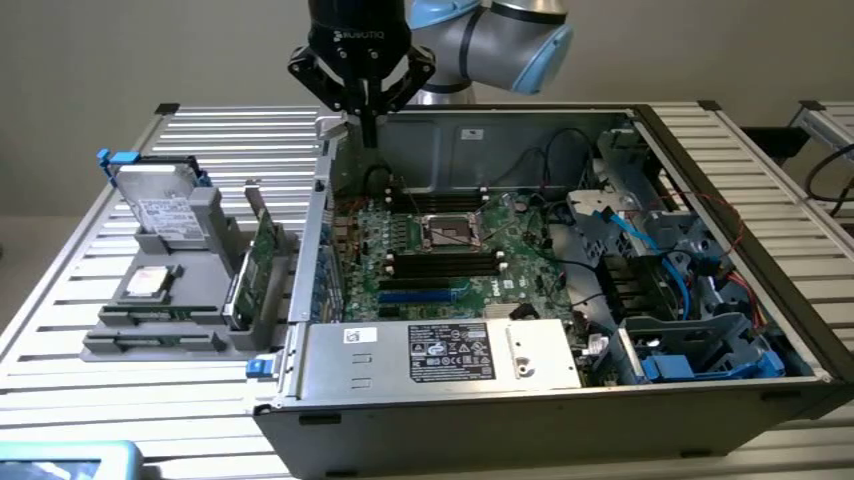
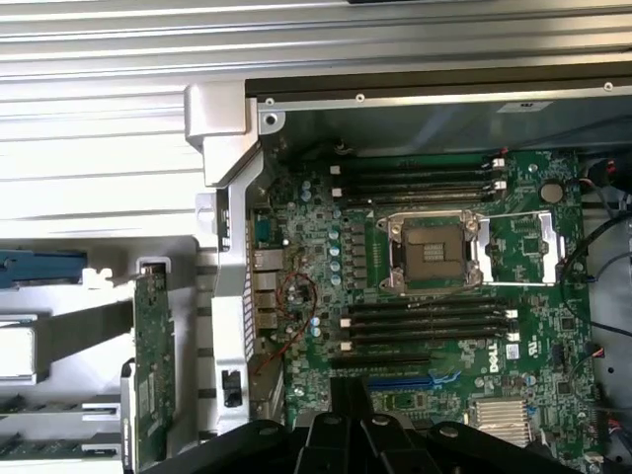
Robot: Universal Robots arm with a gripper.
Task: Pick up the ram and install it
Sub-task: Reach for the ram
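Pincer pinched shut, holding nothing, hangs over the case at its 11 o'clock corner. Case lies open side up, so the black slots face it.

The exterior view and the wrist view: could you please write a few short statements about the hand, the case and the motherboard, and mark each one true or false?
1. The hand is shut and holds nothing. True.
2. The hand hangs over the grey holder. False: it hangs over the far corner of the computer case, on the exterior view's left.
3. The motherboard lies uncovered in the open case. True.
4. A cooler sits on the processor socket. False: the socket is bare.
5. The black memory slots are all filled. False: they look empty.
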